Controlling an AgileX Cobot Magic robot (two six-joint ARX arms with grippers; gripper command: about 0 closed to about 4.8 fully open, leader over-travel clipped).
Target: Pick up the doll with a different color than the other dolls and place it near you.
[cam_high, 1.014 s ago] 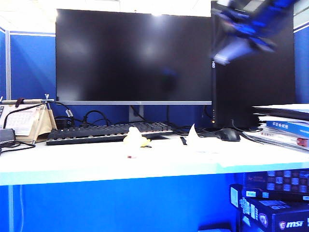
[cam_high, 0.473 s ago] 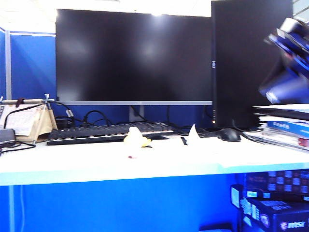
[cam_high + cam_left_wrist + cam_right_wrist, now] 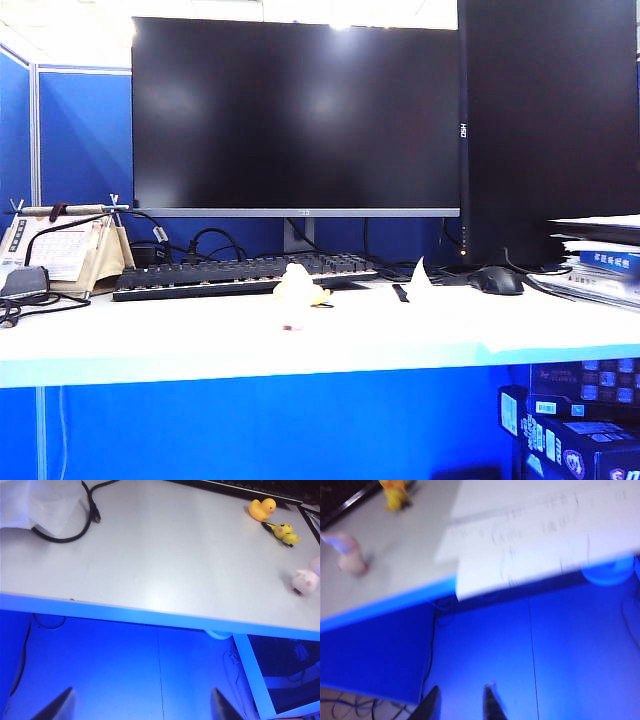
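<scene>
The doll with a different color point(image 3: 306, 580) is a small white and pink figure standing on the white table point(image 3: 150, 555) near its front edge. It shows blurred in the right wrist view point(image 3: 350, 557) and as a faint pink speck in the exterior view point(image 3: 292, 325). The other dolls are a yellow duck point(image 3: 262, 509) and a pointy-eared yellow figure point(image 3: 285, 531), further back by the keyboard. My left gripper point(image 3: 141, 710) hangs open just past the table's front edge, empty. My right gripper point(image 3: 462, 704) is also just past the edge, shut on nothing. Neither gripper shows in the exterior view.
A keyboard point(image 3: 240, 275), a large monitor point(image 3: 295, 115), a mouse point(image 3: 497, 280) and pointed white paper point(image 3: 420, 272) stand at the back. Sheets of paper point(image 3: 545, 525) overhang the front edge on the right. A black cable point(image 3: 75, 530) loops on the left. Boxes point(image 3: 575, 430) sit under the table.
In the exterior view the right arm swung from the upper right down along the right edge and out of sight. The dolls have not moved.
</scene>
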